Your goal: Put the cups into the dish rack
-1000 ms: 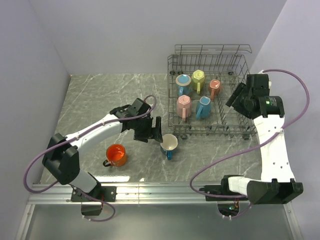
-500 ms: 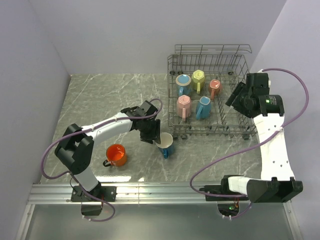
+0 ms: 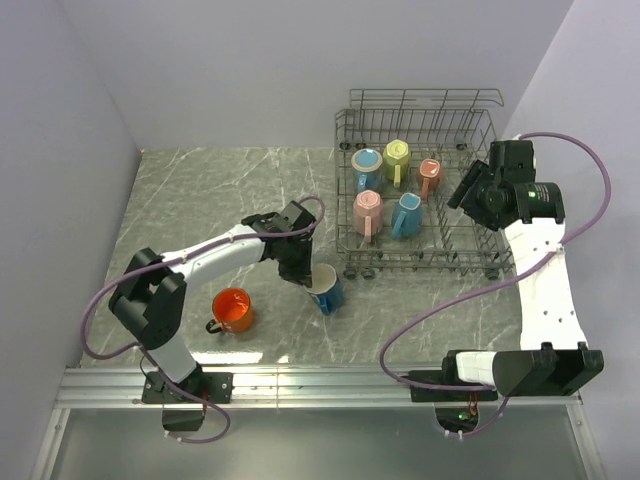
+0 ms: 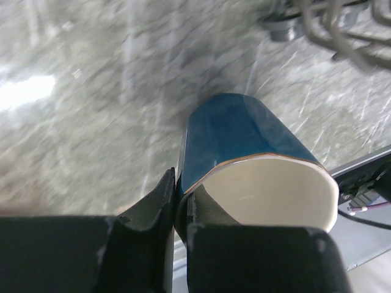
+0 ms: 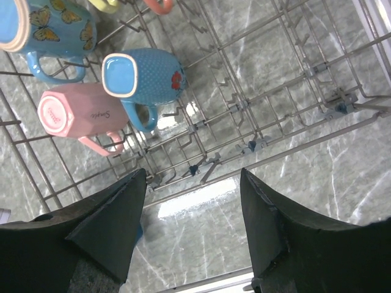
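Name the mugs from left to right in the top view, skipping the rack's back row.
orange mug → dark blue mug → pink mug → light blue dotted mug

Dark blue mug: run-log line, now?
left gripper: shut on dark blue mug rim | right gripper: open above dish rack | orange mug: on table

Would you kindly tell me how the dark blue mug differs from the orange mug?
The dark blue mug is cream inside; the orange mug is orange inside. The left gripper pinches the dark blue mug's rim; nothing touches the orange mug. The dark blue mug is close to the rack; the orange mug lies farther from it. Both are outside the rack.
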Controlling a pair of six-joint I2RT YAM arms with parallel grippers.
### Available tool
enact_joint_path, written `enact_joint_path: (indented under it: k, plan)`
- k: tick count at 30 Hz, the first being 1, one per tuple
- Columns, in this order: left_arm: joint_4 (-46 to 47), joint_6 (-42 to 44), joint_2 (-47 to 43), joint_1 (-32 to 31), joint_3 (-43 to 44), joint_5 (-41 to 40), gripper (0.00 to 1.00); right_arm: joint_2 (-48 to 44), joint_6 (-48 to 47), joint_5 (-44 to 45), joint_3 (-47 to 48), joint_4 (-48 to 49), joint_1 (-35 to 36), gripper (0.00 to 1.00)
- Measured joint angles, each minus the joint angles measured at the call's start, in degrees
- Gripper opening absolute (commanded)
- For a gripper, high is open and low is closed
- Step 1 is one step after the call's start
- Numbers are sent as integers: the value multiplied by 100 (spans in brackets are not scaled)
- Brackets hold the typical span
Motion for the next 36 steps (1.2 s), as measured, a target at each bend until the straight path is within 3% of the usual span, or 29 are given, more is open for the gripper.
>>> enact_joint_path:
  k: [6,11,15,19,26,36]
  plan:
    - [-505,15,-809,216,-116,-79,0,-330,48,-748,-212,326,0,69]
    - [-748,-13,-1836,317,-35,-46,0,-905,498,-2350,-826,1255,13,69]
    - [-925,-31,-2284,463,457,116,0,-1204,1574,-3807,-1781,2710,299,70]
    - [-929,-116,-2426,772,1222,127,0,-1080,2839,-4664,-2389,4218,892,71]
    - [-229,-313,-2658,1515,1735,450,0,-560,3993,-5104,-2238,5971,2155,70]
    - [1152,-964,-2636,1602,1460,1097,0,-448,5058,-5047,-2437,7558,2509,70]
